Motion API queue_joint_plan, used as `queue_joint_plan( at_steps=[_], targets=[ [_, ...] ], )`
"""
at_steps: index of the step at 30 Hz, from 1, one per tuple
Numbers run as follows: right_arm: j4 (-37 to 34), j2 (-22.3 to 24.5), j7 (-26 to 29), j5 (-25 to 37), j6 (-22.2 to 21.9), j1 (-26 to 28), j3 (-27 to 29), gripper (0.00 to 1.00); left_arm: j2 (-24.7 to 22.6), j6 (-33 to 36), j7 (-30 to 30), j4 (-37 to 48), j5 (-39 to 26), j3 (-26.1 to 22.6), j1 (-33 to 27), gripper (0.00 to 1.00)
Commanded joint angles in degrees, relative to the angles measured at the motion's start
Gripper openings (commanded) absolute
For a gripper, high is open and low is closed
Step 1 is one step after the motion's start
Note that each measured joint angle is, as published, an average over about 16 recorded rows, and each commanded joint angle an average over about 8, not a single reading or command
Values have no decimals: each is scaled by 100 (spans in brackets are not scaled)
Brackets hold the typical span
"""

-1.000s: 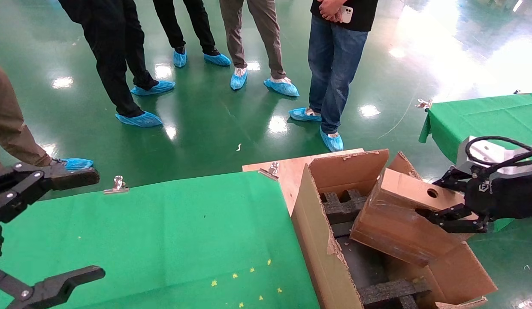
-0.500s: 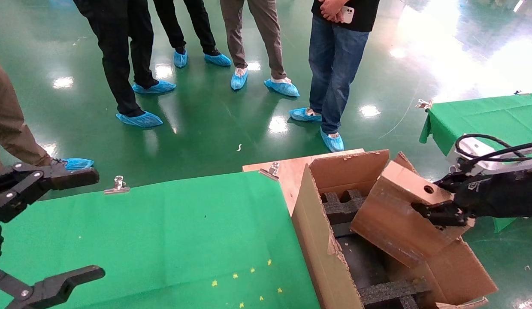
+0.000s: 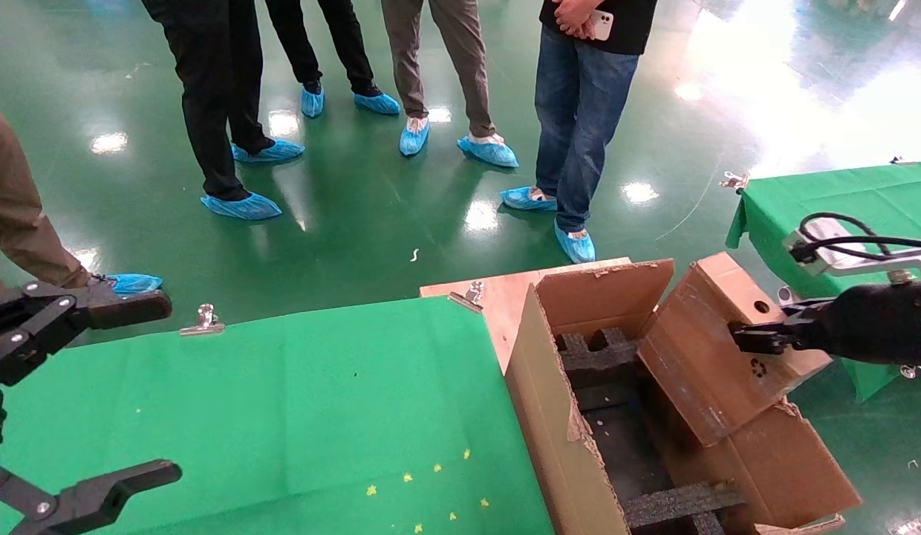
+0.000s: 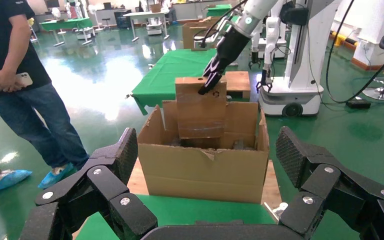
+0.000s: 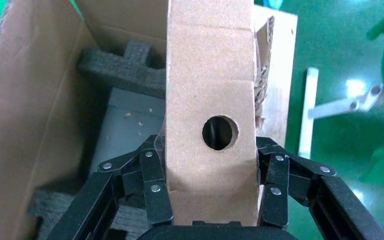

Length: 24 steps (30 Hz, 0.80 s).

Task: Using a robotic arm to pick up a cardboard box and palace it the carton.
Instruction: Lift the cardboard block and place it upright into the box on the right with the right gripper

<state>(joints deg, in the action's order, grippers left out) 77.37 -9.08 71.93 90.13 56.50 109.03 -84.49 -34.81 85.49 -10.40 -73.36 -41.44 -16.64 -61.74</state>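
My right gripper point(image 3: 757, 338) is shut on the cardboard box point(image 3: 709, 357), a small brown box with a round hole and a recycling mark. The box stands tilted, its lower end down inside the carton point(image 3: 550, 416) and its upper end above the carton's right wall. Black foam inserts point(image 3: 594, 357) line the carton's floor. In the right wrist view the fingers point(image 5: 152, 185) clamp both sides of the cardboard box point(image 5: 211, 90) just below its hole. In the left wrist view the cardboard box point(image 4: 201, 107) rises out of the carton point(image 4: 205, 167). My left gripper point(image 3: 163, 386) hangs open over the green table's left end.
A green-covered table point(image 3: 319, 401) adjoins the carton's left side, with metal clips point(image 3: 204, 319) on its far edge. A wooden board point(image 3: 498, 293) lies under the carton. Another green table point(image 3: 839, 200) stands behind my right arm. Several people stand on the floor beyond.
My right gripper has moved sideways and slightly down, swinging the cardboard box from a low lean to a steeper, more upright tilt. The left arm has not moved.
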Motion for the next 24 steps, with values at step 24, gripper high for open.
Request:
queue_joint_plan(
  at_steps=[24],
  targets=[
    [63,-386,2160,1243,-125,-284,-315,0,4,-4,4,0,6,-9,-2,100]
  ],
)
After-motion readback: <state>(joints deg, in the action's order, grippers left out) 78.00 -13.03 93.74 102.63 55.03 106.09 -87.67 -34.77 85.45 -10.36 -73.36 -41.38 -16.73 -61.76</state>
